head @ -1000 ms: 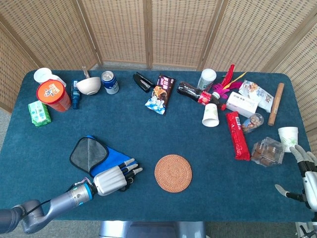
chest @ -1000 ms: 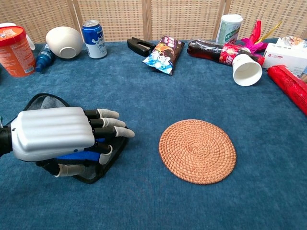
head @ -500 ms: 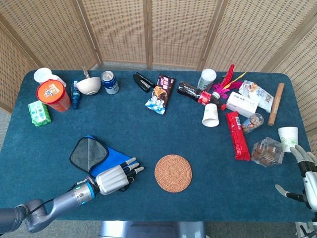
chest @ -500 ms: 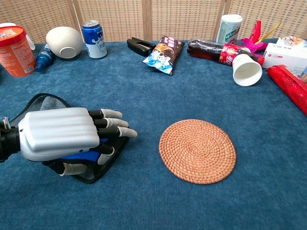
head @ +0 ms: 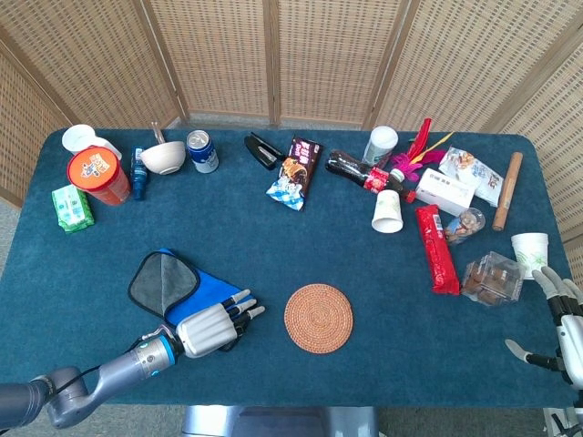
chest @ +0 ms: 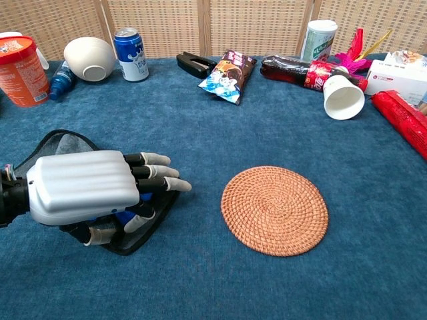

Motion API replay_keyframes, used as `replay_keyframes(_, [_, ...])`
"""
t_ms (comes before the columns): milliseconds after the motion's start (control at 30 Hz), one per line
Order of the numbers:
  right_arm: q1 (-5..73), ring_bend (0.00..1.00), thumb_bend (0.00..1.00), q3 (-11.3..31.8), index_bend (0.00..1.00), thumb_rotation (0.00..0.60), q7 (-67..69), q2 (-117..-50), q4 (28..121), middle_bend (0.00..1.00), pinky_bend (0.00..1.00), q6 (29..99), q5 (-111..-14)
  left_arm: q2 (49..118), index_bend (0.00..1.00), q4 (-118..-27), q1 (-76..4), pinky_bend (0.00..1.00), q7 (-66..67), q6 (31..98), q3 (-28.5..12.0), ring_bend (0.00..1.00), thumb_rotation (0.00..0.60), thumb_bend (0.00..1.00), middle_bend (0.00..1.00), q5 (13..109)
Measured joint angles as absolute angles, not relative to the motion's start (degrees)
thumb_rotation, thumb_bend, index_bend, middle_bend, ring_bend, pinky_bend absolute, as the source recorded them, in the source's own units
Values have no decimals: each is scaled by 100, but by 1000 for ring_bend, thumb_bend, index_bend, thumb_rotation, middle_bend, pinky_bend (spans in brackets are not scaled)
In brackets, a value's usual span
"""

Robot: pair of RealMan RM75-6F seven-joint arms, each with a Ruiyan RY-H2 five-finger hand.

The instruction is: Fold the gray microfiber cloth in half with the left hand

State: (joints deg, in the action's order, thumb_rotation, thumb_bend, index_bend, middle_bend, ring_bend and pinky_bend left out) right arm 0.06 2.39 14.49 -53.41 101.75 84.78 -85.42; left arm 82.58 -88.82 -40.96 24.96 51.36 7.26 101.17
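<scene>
The gray microfiber cloth point(head: 164, 282) with a black hem lies on the blue table near the front left, and a blue layer point(head: 215, 289) shows along its right side. My left hand point(head: 211, 326) rests over the cloth's near right corner, long fingers stretched toward the coaster. In the chest view the left hand point(chest: 87, 185) covers most of the cloth point(chest: 63, 143). Thumb and a lower finger curl at the hem under the palm; whether they pinch it is hidden. My right hand point(head: 563, 319) hangs off the table's right edge, fingers spread, holding nothing.
A round woven coaster point(head: 318, 317) lies just right of the left hand. Along the back stand an orange tub point(head: 97, 175), a white bowl point(head: 163, 157) and a blue can point(head: 201, 150). Snack packs, paper cups and a red packet point(head: 436, 248) crowd the right side.
The left hand has stayed in place over the cloth. Its thumb and a lower finger have curled in toward the hem. The right hand has not moved.
</scene>
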Motion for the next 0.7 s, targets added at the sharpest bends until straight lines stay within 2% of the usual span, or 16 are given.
replay_keyframes(700, [24,0,0,235,0,600,1421,-5351,10175,0,0,8444,-8524,8263,553,-9055,-4156,0,2200,5235,785,0,600,434,0,10237])
